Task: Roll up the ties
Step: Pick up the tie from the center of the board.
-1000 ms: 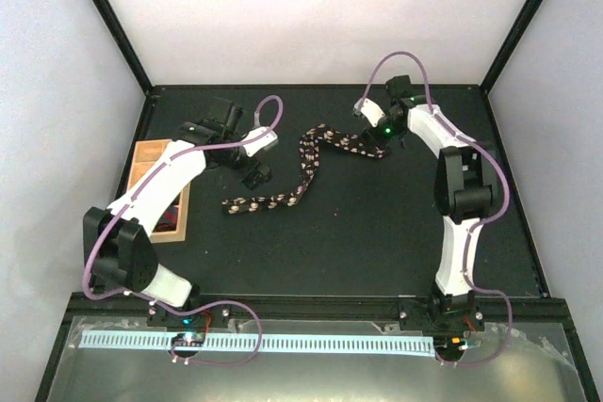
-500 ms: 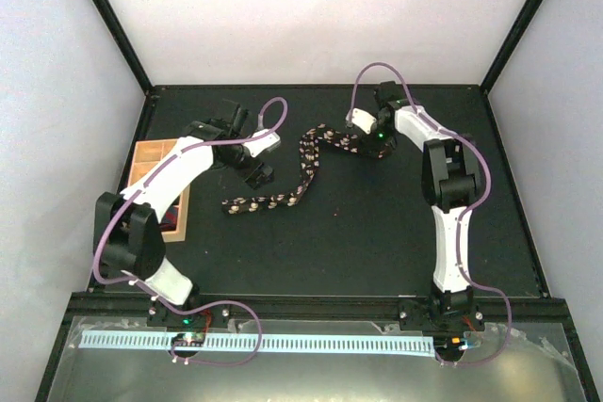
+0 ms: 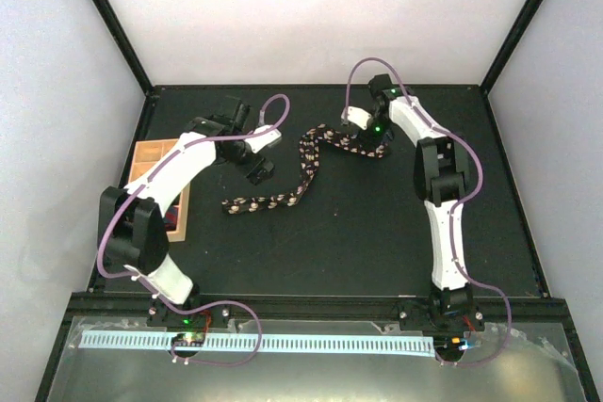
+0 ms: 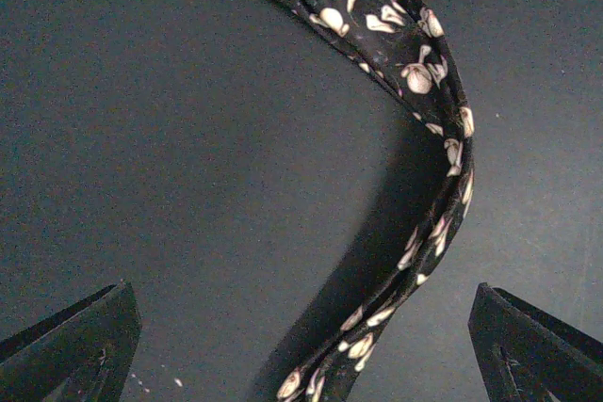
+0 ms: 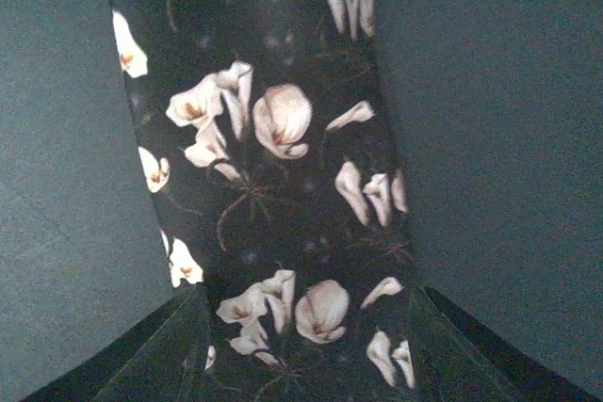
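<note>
The tie (image 3: 306,165), dark with pale flower speckles, lies in an S-curve on the black table; its narrow end is at the left and its wide end at the right. My left gripper (image 3: 258,170) is open just left of the tie's middle. In the left wrist view the tie (image 4: 415,77) curves down between the wide-open fingers of the left gripper (image 4: 301,364), which do not touch it. My right gripper (image 3: 375,146) is low over the wide end. In the right wrist view the right gripper (image 5: 306,364) is open, a finger on each side of the flat tie (image 5: 273,138).
A tan wooden compartment tray (image 3: 151,152) stands at the table's left edge, partly under the left arm. Purple cables loop over both arms. Black frame posts rise at the table's back corners.
The right arm's elbow has swung left, bringing the wrist further over the tie's wide end. The left gripper has shifted slightly back. The tie has not visibly moved.
</note>
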